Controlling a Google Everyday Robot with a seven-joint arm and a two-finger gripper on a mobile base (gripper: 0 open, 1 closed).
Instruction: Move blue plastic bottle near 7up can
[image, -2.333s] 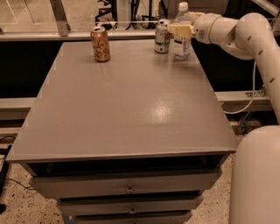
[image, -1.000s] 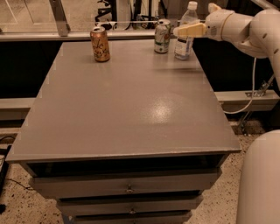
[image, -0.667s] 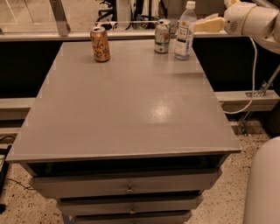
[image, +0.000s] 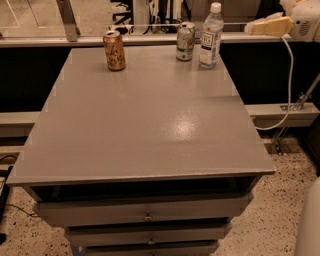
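The bottle (image: 211, 36) stands upright at the table's (image: 150, 125) far edge, just right of the green-and-silver can (image: 185, 41), so the job looks done. The gripper (image: 265, 26) hangs off to the right beyond the table, touching nothing. It is spread wide open. An orange can (image: 114, 50) stands apart, far left.

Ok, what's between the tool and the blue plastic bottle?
Nothing. In the camera view the tool hangs right of the blue plastic bottle, with only bare air between them.
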